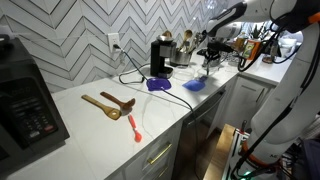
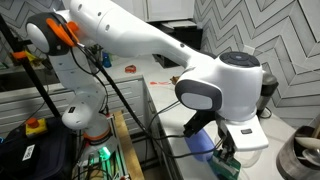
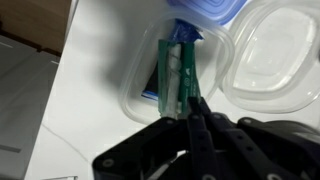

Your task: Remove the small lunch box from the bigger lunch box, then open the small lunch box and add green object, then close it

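Gripper (image 3: pixel 197 108) shut (jaws together) on green object (image 3: pixel 177 70).

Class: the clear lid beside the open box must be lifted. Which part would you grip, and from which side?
Grip the lid by its raised rim, from above: it lies flat on the counter, so only the rim offers a pinch. Probably take the edge nearest the gripper; the edge facing the box is crowded.

- the arm (image 2: pixel 130 40) is glossy white, chunky rounded shells
- orange ring (image 2: pixel 63 32) around one joint
- dark grey cap (image 2: pixel 200 95) on the fat joint
- black cables (image 2: pixel 112 95) strung alongside
- gripper (image 3: pixel 197 105) is matte black all over
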You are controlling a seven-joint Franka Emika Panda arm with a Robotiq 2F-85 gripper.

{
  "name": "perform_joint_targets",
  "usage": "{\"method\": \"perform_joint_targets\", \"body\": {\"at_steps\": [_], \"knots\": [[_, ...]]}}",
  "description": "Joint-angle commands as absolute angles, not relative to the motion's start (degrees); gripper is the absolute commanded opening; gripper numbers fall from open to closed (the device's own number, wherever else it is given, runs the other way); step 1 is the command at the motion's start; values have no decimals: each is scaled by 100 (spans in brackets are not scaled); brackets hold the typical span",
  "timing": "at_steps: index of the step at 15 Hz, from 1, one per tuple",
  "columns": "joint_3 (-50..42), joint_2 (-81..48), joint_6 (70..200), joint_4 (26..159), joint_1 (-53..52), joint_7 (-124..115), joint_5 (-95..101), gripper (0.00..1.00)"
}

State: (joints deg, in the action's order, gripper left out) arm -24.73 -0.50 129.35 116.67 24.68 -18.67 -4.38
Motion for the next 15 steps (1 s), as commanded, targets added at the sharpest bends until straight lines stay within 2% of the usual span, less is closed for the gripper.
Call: {"method": "perform_joint_targets", "body": {"at_steps": [1, 9, 10, 15], "knots": [[-2498, -487, 12765, 11375, 2492, -2138, -536, 0], [-2463, -1188, 12399, 10880, 2423, -2570, -486, 0], [-2462, -1247, 12351, 10821, 2419, -2603, -474, 19], [-2482, -1322, 12202, 10650, 2407, -2714, -431, 55]]}}
